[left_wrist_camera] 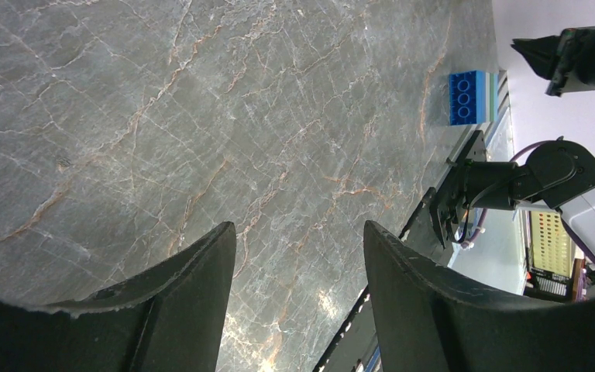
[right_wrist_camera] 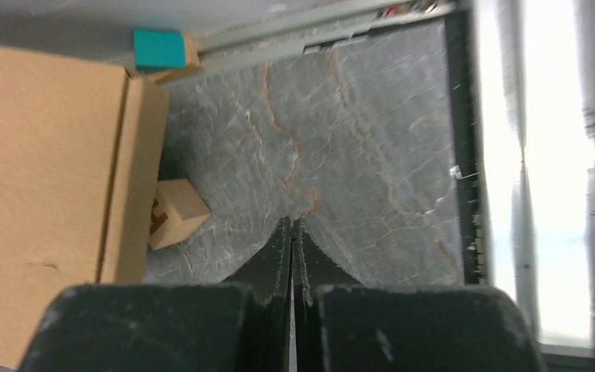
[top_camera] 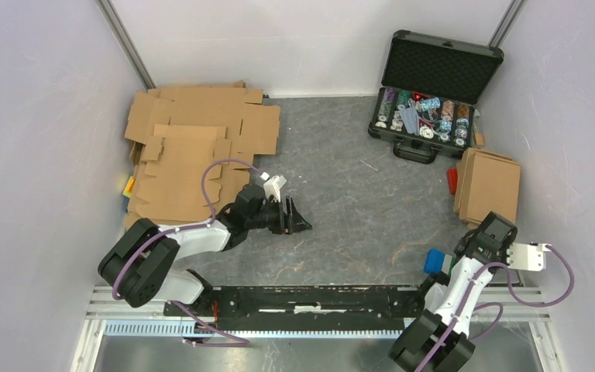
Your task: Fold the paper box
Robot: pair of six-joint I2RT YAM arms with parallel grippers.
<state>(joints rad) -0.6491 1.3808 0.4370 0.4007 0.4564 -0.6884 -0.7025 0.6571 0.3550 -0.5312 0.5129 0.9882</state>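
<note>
Flat, unfolded paper box blanks (top_camera: 194, 147) of brown cardboard lie in a pile at the back left of the table. My left gripper (top_camera: 298, 218) hovers low just to the right of that pile. It is open, and in the left wrist view only bare marbled table shows between its fingertips (left_wrist_camera: 298, 226). My right gripper (top_camera: 486, 226) is at the near right, beside a stack of folded cardboard boxes (top_camera: 488, 186). In the right wrist view its fingers (right_wrist_camera: 292, 226) are pressed together with nothing between them, and a folded box (right_wrist_camera: 46, 194) fills the left side.
An open black case of poker chips (top_camera: 434, 93) stands at the back right. A blue block (top_camera: 436, 262) sits by the right arm's base and also shows as the blue block (left_wrist_camera: 471, 97) in the left wrist view. A small cardboard scrap (right_wrist_camera: 172, 213) and a teal block (right_wrist_camera: 159, 49) lie near the folded boxes.
</note>
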